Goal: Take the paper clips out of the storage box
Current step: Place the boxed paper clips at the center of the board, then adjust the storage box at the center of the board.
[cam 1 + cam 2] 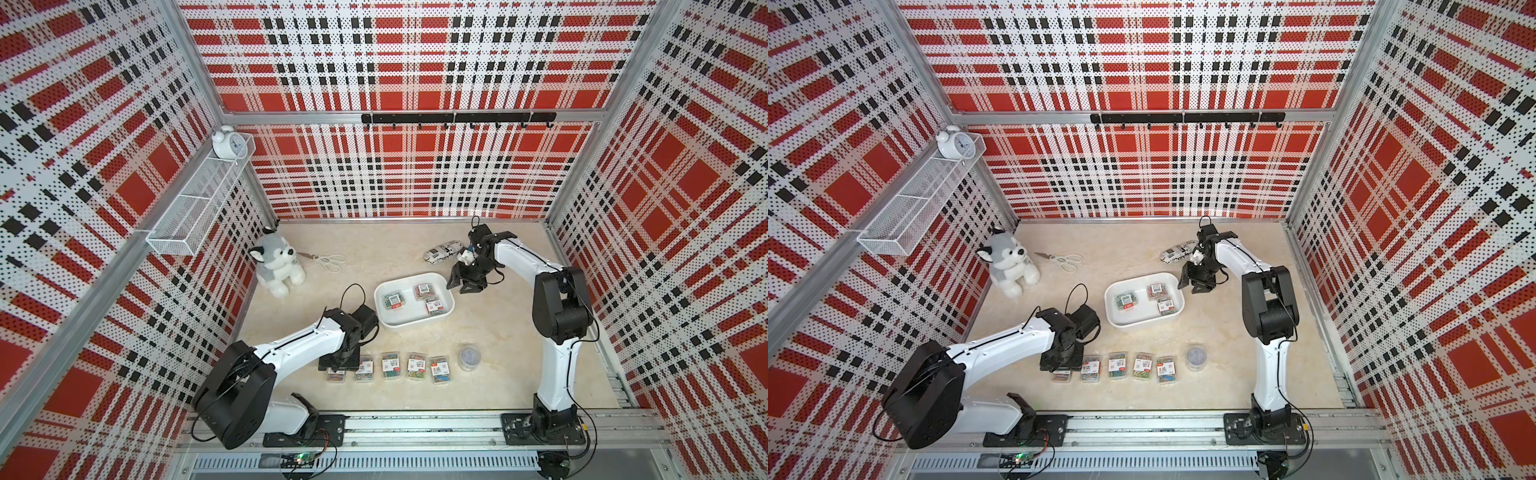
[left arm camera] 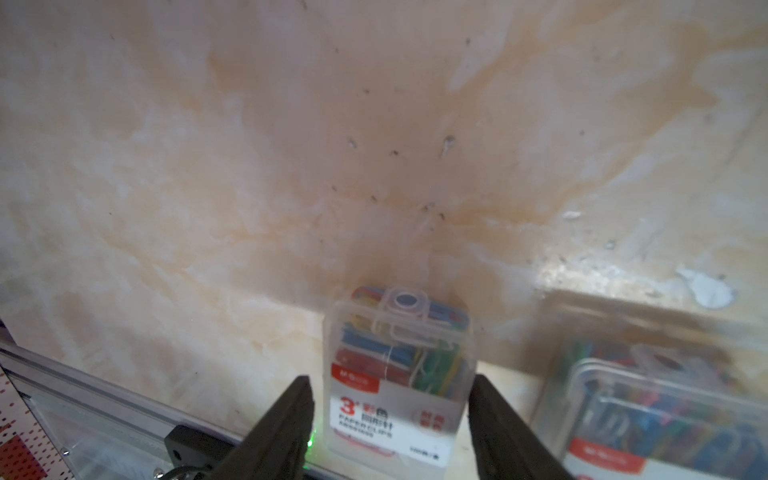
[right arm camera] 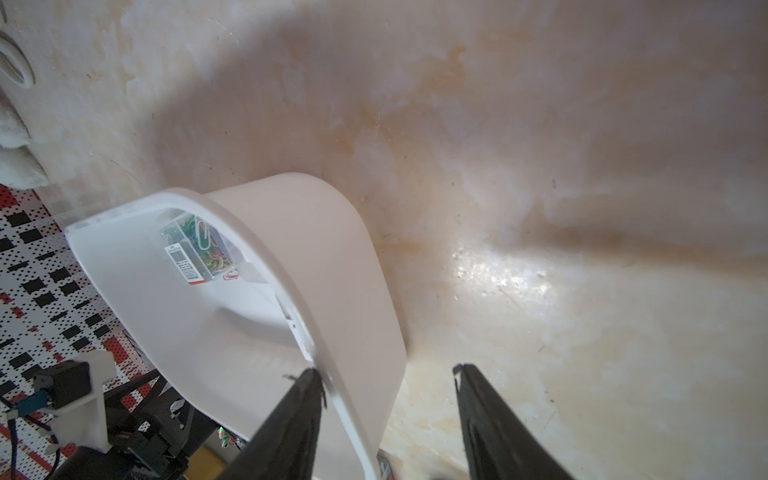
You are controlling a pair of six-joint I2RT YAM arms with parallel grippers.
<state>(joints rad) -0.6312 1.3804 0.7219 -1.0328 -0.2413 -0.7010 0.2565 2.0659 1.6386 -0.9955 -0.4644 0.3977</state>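
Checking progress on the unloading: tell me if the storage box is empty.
Not empty. Three paper clip cases lie inside the storage box; other cases stand on the table outside it.

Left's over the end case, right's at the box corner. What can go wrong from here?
1. The left gripper has open jaws close around the end case; a skewed lift could drag it into the neighbouring case.
2. One finger of the right gripper sits at the storage box rim; a sideways move may shove it and its three cases.
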